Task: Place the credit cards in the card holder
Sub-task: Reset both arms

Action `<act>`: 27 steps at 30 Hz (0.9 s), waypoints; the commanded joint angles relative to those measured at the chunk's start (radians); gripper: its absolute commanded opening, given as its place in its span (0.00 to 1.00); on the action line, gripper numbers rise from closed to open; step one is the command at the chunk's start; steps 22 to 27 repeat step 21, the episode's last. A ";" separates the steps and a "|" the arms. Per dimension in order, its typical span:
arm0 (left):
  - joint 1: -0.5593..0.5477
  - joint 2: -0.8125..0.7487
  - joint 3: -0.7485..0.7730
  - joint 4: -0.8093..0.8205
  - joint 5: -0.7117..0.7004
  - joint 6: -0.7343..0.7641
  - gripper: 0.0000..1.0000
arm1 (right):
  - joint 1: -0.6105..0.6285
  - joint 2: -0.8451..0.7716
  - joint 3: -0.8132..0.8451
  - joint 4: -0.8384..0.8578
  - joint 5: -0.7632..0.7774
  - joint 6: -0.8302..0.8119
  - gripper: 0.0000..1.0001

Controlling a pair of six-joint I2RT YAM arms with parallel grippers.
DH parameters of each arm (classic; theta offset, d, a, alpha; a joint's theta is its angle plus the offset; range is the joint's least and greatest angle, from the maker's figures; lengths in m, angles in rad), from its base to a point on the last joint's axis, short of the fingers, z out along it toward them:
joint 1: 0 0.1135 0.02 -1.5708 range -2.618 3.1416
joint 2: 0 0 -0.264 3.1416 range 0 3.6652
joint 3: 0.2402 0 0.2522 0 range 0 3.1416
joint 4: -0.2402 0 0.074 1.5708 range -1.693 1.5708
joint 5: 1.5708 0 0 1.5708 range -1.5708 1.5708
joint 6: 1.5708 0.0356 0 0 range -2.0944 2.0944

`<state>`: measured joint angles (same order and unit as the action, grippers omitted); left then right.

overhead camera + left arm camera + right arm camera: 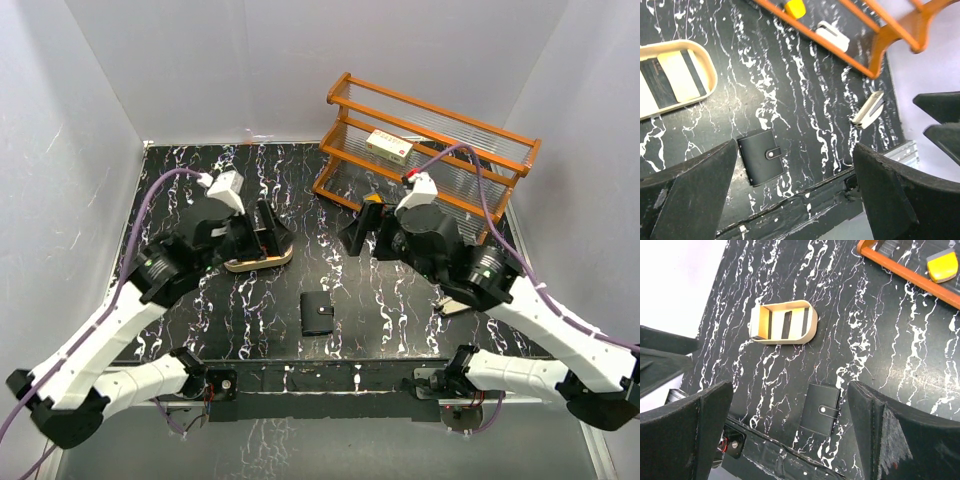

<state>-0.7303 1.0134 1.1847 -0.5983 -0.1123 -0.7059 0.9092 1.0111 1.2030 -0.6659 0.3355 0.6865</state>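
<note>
The small black bifold card holder (318, 313), snapped shut, lies flat at lower centre of the top view. Thin dark and cream credit cards (680, 75) lie flat side by side in the tan oval tray (712, 75), at upper left of the left wrist view.

White arms (100, 335), black joints (160, 270), purple cables (137, 222)

Left gripper (795, 150) jaws spread wide, both dark fingers (690, 195) low in frame. Card holder (761, 157) closed, snap up, flat on black marbled table (805, 100), just beside the left finger. Far left: tan tray (710, 75) with credit cards (670, 80) lying flat inside, dark and pale. Far right: orange rack (880, 45).
</note>
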 commanded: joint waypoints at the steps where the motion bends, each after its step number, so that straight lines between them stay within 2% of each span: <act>1: 0.002 -0.135 -0.038 0.064 0.015 0.051 0.99 | -0.001 -0.073 0.013 0.000 0.034 -0.021 0.98; 13: 0.002 -0.283 -0.211 0.162 0.027 -0.023 0.99 | -0.001 -0.215 -0.164 0.089 0.007 0.037 0.98; 27: 0.002 -0.287 -0.231 0.140 -0.006 -0.021 0.99 | -0.002 -0.211 -0.211 0.078 -0.002 0.053 0.98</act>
